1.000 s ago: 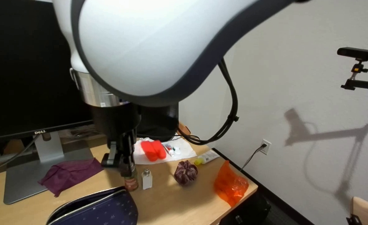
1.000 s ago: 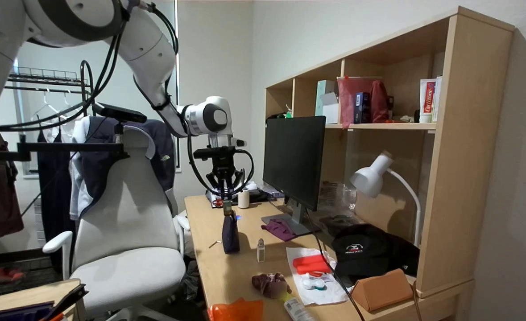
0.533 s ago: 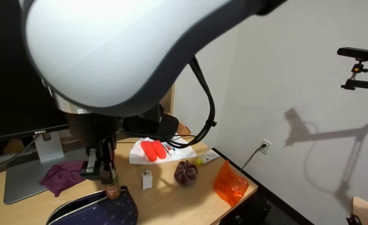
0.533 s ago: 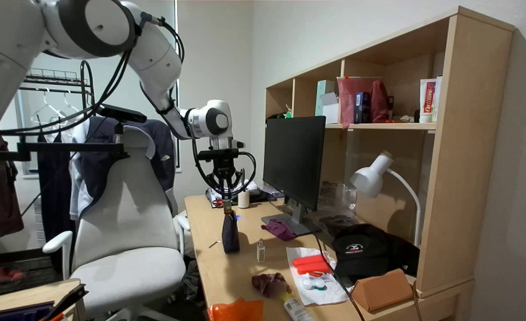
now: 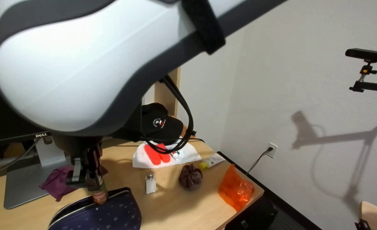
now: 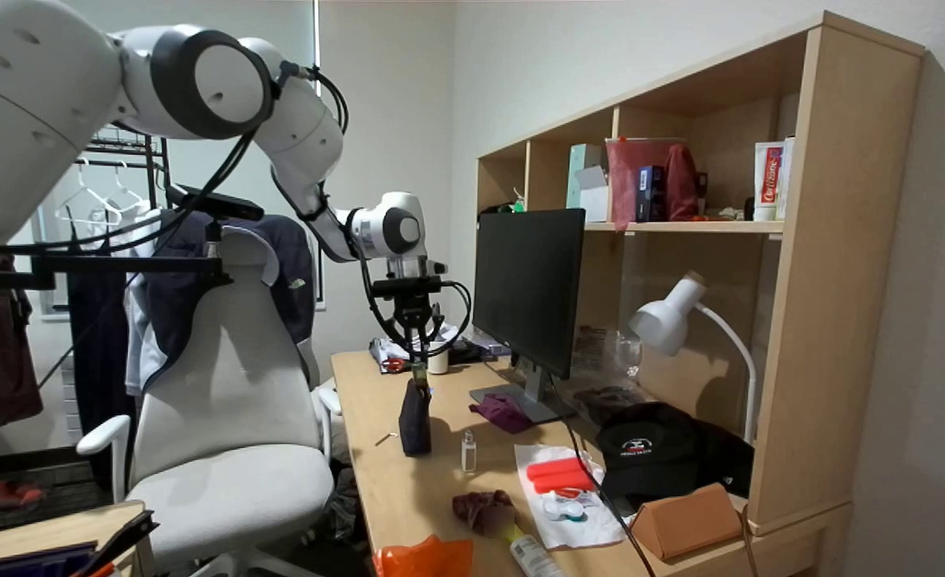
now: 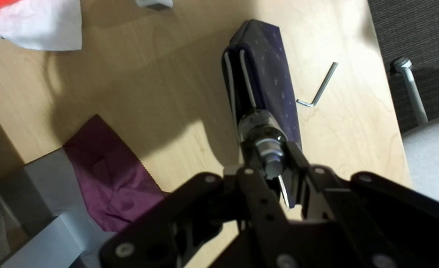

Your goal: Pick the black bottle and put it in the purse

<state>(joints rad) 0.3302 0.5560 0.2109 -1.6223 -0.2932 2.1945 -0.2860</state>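
The black bottle (image 7: 258, 123) is dark glass with a silver cap. It also shows in both exterior views (image 5: 99, 195) (image 6: 420, 372), with a reddish band low down in one. My gripper (image 7: 271, 153) is shut on its upper part and holds it upright; the gripper also shows in both exterior views (image 5: 92, 182) (image 6: 418, 351). The purse (image 7: 273, 78), navy with small stars, stands on the desk with its zipper open; it also shows in both exterior views (image 5: 114, 212) (image 6: 414, 425). The bottle's base is over the purse's opening; whether it dips inside I cannot tell.
A small white bottle (image 5: 150, 183) stands beside the purse. A purple cloth (image 7: 111, 178) lies by the monitor stand (image 7: 55, 238). A hex key (image 7: 321, 87) lies near the desk edge. A dark reddish scrunchie (image 5: 190, 176) and an orange bag (image 5: 236, 188) are farther off.
My gripper has carried the bottle from beside the purse's end to over its opening, leftward in an exterior view. The purse and the other objects have stayed put.
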